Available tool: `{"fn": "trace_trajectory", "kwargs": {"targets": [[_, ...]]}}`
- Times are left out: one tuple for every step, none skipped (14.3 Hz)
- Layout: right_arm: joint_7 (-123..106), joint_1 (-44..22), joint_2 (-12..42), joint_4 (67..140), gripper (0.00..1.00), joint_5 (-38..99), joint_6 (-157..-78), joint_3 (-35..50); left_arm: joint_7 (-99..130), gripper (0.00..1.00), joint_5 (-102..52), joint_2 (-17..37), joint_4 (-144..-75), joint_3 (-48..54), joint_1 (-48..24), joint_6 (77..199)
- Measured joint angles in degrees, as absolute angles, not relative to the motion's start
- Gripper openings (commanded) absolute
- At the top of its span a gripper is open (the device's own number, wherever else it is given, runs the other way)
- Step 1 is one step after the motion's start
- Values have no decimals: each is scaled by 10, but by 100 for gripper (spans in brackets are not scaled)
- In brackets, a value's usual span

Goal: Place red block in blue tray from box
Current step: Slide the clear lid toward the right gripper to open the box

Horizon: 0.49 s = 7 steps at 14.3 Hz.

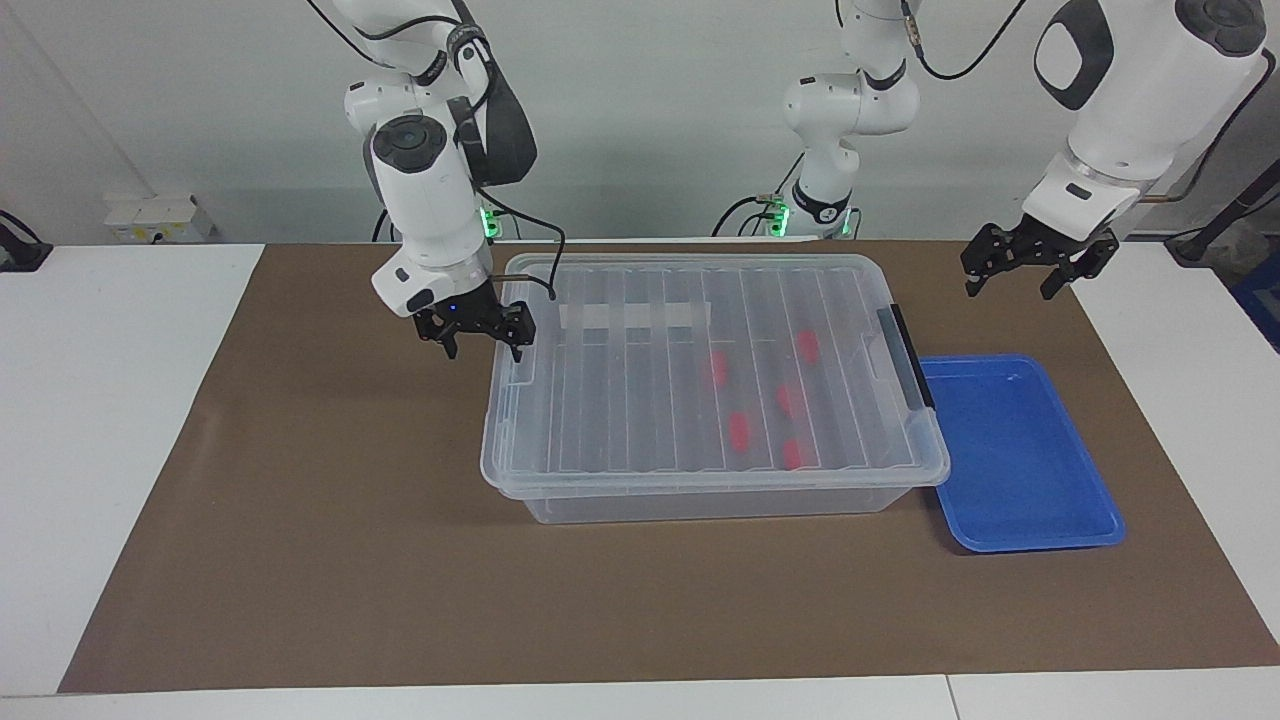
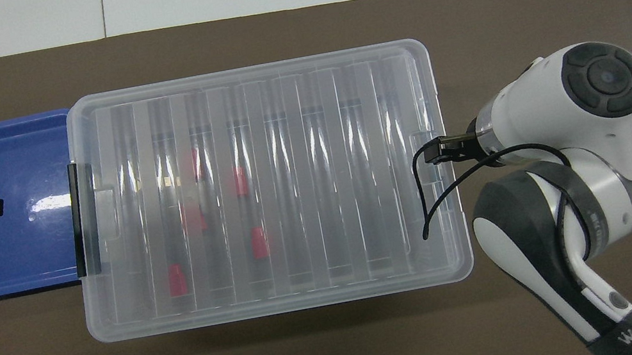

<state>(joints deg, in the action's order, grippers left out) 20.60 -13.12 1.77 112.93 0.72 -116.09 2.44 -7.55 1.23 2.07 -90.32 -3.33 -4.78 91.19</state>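
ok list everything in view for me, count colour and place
box: one, clear, lid on, mid-mat
lid: one, ribbed translucent, on the box, which has a black handle at the left arm's end
red blocks: five, red, inside the box, toward the left arm's end
blue tray: one, blue, nothing in it, beside the box at the left arm's end
mat: one, brown, covering the white table
right hand: open, at the box's end toward the right arm
left hand: open, waiting over the mat near the tray

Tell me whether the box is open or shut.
Shut: the ribbed lid lies flat on the box, red blocks showing through it.
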Motion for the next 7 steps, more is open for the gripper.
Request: {"fn": "trace_trajectory", "kwargs": {"targets": [[190,-123,16,1131,99,7,-1161,24,-75,100,12,21,-903,-33,-48,912],[171,-111,15,1132,99,7,-1161,24,-75,100,12,21,-903,-33,-48,912],[149,-97,15,1134,99,7,-1161,24,-76,100,12,21,-903,-33,-48,912],[127,-83,14,1135,99,7,-1161,24,-76,100,12,21,-903,-33,-48,912],[106,-71,14,1136,99,7,-1161,23,-76,100,12,21,-903,-33,-48,912],[84,-60,14,1137,99,7,-1160,23,-76,100,12,21,-903,-33,-48,912],[62,-51,14,1138,100,7,-1160,23,-76,100,12,21,-903,-33,-48,912]]}}
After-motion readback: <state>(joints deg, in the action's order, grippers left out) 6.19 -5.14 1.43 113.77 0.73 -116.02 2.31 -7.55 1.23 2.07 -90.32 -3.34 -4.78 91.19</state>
